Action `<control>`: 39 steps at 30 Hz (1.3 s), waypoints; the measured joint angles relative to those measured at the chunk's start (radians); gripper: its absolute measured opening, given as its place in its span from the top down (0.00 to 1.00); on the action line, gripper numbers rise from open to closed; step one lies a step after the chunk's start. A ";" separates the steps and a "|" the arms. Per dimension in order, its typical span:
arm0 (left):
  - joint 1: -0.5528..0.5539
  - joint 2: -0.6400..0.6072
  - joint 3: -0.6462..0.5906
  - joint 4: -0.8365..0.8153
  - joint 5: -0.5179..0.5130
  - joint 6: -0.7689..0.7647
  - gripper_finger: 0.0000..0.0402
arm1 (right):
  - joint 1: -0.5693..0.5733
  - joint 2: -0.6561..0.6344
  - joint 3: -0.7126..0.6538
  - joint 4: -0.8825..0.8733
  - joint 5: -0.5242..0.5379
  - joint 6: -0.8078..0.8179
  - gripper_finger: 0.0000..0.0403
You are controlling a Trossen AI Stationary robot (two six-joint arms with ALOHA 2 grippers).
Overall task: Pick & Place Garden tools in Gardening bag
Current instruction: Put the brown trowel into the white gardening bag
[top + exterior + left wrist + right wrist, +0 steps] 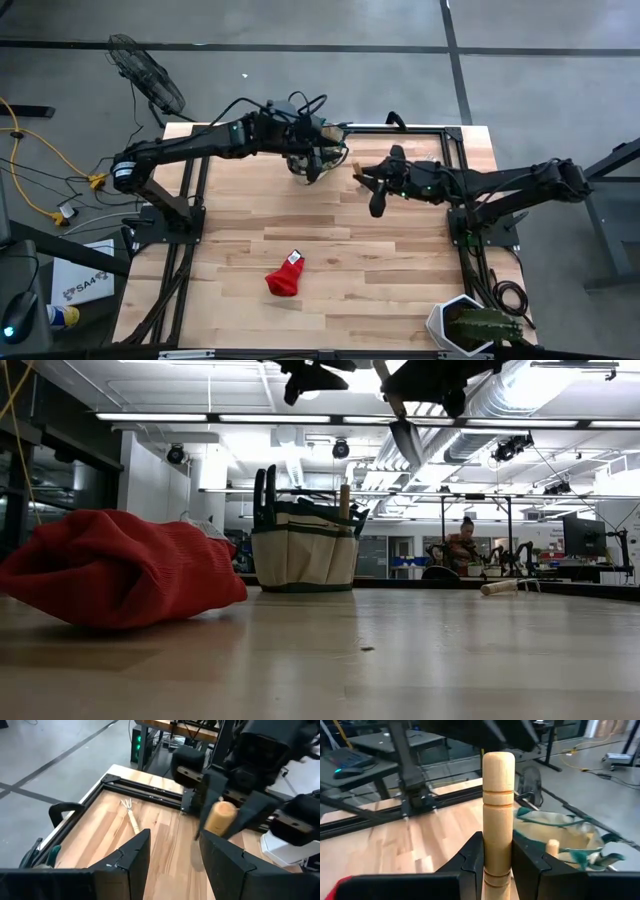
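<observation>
The right gripper (497,857) is clamped on a wooden-handled trowel (498,815), blade hidden below; the gardening bag (565,840) sits just ahead. The left gripper (172,855) hovers empty, fingers spread, above the bag, which it mostly hides from overhead.

A robotics lab: exposed ceiling ducts (520,390), workbenches, a seated person (464,542)

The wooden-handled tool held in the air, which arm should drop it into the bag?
Left. The right gripper already clamps the wooden-handled tool beside the tan canvas bag with green trim. The left gripper hovers open above that bag, ready to take the tool.
</observation>
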 joint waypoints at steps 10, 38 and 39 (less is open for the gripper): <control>0.000 0.000 0.000 0.008 0.002 0.015 0.59 | -0.056 0.071 0.000 0.138 -0.037 -0.024 0.85; 0.000 0.018 -0.001 0.042 0.017 0.010 0.59 | -0.104 0.158 0.000 0.305 -0.079 -0.002 0.85; 0.000 0.021 -0.003 0.037 0.017 0.008 0.59 | -0.104 0.158 0.000 0.305 -0.081 -0.002 0.85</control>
